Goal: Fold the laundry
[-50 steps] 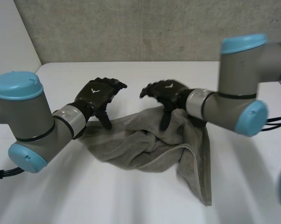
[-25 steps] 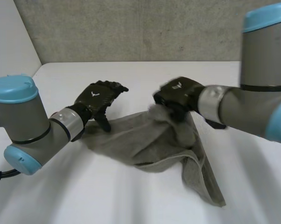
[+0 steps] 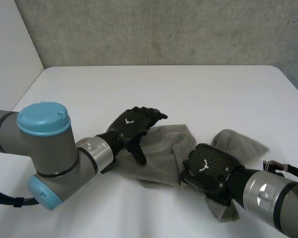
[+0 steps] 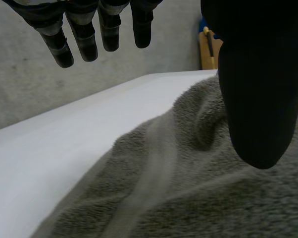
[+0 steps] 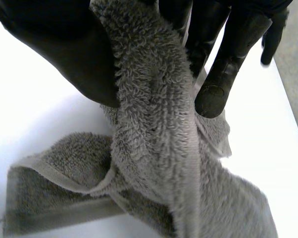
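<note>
A crumpled grey towel (image 3: 164, 148) lies on the white table (image 3: 188, 94) near its front. My left hand (image 3: 131, 125) is open above the towel's left part, its fingers (image 4: 74, 34) straight and its thumb (image 4: 258, 99) hanging just over the pile of the towel (image 4: 188, 188). My right hand (image 3: 207, 170) sits low at the towel's right side. There it is shut on a bunched fold of the towel (image 5: 154, 148), pinched between the thumb (image 5: 65, 54) and the fingers (image 5: 228, 64). A hump of towel (image 3: 235, 141) stands behind that hand.
A grey concrete wall (image 3: 164, 29) rises behind the table. The far half of the white tabletop lies bare, and bare table (image 4: 35, 163) also stretches beside the towel. Past the table's edge stands a wooden and blue object (image 4: 209, 47).
My right hand closed on the towel and pulled it toward the front right of the table. My left hand followed toward the front and right, staying open over the towel.
</note>
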`<state>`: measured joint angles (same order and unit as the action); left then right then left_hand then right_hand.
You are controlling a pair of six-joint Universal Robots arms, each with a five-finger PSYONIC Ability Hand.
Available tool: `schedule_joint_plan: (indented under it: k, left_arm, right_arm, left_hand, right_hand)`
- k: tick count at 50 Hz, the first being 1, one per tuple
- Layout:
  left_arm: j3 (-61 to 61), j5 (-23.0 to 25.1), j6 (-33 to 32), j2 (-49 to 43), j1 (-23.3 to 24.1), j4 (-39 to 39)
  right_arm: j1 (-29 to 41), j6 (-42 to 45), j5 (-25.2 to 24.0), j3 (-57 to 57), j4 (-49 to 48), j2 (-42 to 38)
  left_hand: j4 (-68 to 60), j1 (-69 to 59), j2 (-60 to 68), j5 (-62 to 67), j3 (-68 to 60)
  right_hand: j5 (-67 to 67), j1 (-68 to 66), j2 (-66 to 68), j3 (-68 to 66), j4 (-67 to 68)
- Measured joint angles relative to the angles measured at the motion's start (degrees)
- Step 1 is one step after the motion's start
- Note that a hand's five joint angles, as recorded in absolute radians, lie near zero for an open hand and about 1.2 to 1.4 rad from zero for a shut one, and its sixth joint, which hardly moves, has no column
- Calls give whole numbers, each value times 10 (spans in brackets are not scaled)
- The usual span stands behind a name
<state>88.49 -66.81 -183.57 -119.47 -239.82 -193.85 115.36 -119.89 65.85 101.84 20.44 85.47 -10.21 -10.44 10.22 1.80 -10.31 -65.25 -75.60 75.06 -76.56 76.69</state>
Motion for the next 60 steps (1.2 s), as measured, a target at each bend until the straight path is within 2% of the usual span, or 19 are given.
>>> schedule_joint_plan:
  k: [12,18,22,24,25,27,30,34,36,39,40,44,48,51,56,60]
  left_arm:
    - [21,38,2,1,47,-19]
    - [31,39,5,-2,70,-49]
    - [39,39,3,-4,81,-66]
    - [40,36,2,-5,84,-72]
    - [40,35,1,-5,85,-73]
    - [36,22,0,-5,85,-78]
    - [21,-25,-1,-2,82,-91]
    - [-15,-147,-5,14,65,-116]
    - [-42,-232,-10,35,42,-132]
    - [-69,-291,-12,61,17,-144]
    - [-85,-310,-12,78,4,-151]
    - [-128,-326,-2,124,-18,-171]
    - [-147,-321,16,159,-25,-186]
    - [-133,-316,35,185,-26,-193]
    - [-64,-310,56,215,-27,-197]
    - [40,-307,61,232,-30,-204]
  right_arm:
    - [-4,4,-108,56,3,89]
    - [-4,5,-119,74,5,112]
    - [-5,5,-116,77,4,118]
    - [-8,5,-115,74,3,117]
    - [-9,5,-115,73,3,117]
    - [-13,5,-114,67,2,116]
    - [-22,5,-112,50,-2,112]
    - [-36,-3,-106,7,-21,102]
    - [-41,-20,-89,-40,-49,89]
    - [-41,-53,-54,-98,-93,74]
    - [-41,-78,-30,-131,-127,66]
    - [-40,-164,44,-213,-253,50]
    - [-39,-235,87,-246,-379,45]
    - [-39,-272,103,-245,-449,44]
    - [-37,-296,98,-215,-465,39]
    - [-31,-296,70,-171,-419,14]
  left_hand:
    - [0,0,0,0,0]
    - [-38,-40,43,17,-42]
    - [-279,-292,293,262,-291]
    - [-476,-479,484,461,-482]
    - [-501,-494,500,485,-498]
    - [-548,-531,551,517,-546]
    - [-578,-549,579,537,-576]
    - [-591,-555,591,541,-589]
    - [-594,-555,593,541,-592]
    - [-594,-555,594,541,-593]
    - [-594,-555,594,541,-593]
    - [-595,-555,595,541,-593]
    - [-595,-555,595,541,-593]
    - [-596,-555,595,541,-593]
    - [-596,-555,595,541,-593]
    - [-596,-555,595,541,-594]
  right_hand:
    - [0,0,0,-3,0]
    - [0,0,0,-3,0]
    - [0,0,0,-3,0]
    - [0,0,0,-3,0]
    - [0,0,0,-3,0]
    - [0,0,0,-3,0]
    - [-1,0,0,-3,0]
    - [-16,0,17,-3,0]
    - [-17,0,18,-3,0]
    - [-20,0,18,-4,0]
    - [-23,0,20,-4,0]
    - [-30,0,22,-4,0]
    - [-30,-3,22,-4,0]
    - [-30,-3,22,-4,0]
    - [-30,-5,22,-4,0]
    - [-32,-6,22,-4,0]
